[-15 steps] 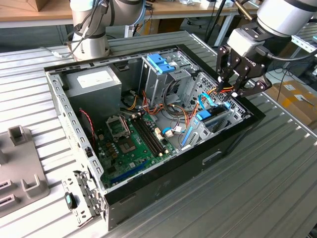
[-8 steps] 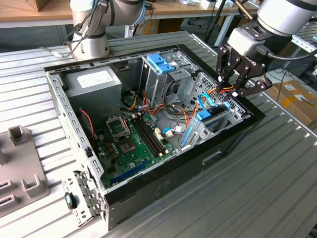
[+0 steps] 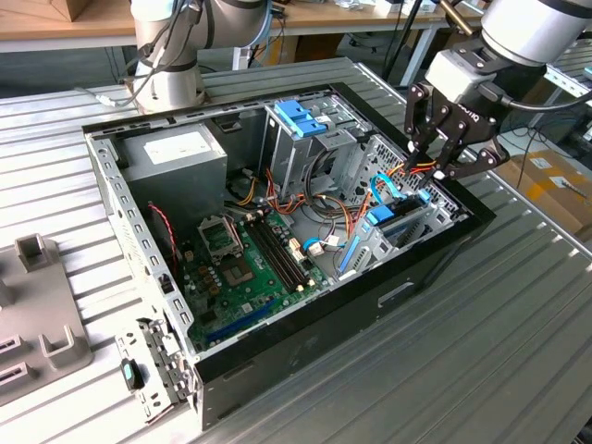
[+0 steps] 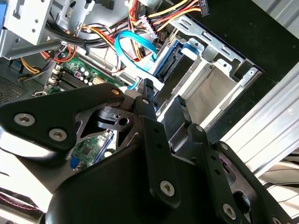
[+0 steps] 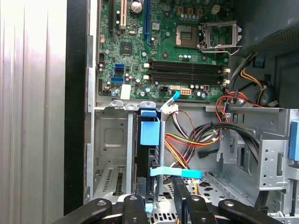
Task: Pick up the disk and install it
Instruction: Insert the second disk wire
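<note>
Ribbed grey metal decking (image 3: 518,324) forms the work surface, and an open computer case (image 3: 305,314) lies on it on its side with its interior facing up.

The disk (image 3: 400,225) stands on edge in a metal drive bay at the corner of the case toward the exterior view's right. Its light-blue carrier rails run along its length. In the first wrist view the disk (image 5: 150,154) appears edge-on as a dark slab with a light-blue tab at its top, seated in one slot of the bay, with an empty slot (image 5: 110,154) just beside it. In the second wrist view the blue rails of the disk (image 4: 170,60) lie among the bay's metal walls.

The gripper (image 3: 435,162) hangs directly above the disk, tips pointing down into the bay. Its two black fingers (image 4: 154,116) are spread apart and hold nothing; a clear gap separates them in both wrist views. The fingertips sit close over the disk's upper edge, but contact cannot be confirmed.

A light-blue flat data cable (image 4: 135,49) loops near the disk. Bundled yellow, red and orange power wires (image 5: 187,144) run beside the bay. The green motherboard (image 3: 250,268) covers part of the case floor. A grey power-supply box (image 3: 176,153) occupies the far corner, and a tall metal cage (image 3: 301,139) with a blue plastic bracket on top stands between it and the bay.
</note>
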Available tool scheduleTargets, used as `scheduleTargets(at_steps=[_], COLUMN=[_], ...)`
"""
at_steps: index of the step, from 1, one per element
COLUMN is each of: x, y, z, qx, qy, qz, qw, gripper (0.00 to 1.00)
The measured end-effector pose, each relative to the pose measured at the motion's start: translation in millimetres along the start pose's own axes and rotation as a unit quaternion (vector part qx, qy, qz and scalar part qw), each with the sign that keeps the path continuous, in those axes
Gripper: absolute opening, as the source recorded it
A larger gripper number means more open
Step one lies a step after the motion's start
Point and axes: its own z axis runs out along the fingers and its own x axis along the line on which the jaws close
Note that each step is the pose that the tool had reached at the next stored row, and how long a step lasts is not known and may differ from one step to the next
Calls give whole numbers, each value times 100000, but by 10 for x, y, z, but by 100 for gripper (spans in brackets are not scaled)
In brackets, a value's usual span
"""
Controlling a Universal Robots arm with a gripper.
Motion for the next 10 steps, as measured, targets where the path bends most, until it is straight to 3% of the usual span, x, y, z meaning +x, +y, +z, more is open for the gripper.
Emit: scheduleTargets(at_steps=[10], x=[-2], y=[-1], z=[-22], qx=[1], qy=[0], qz=[-2], qw=[100000], gripper=[37])
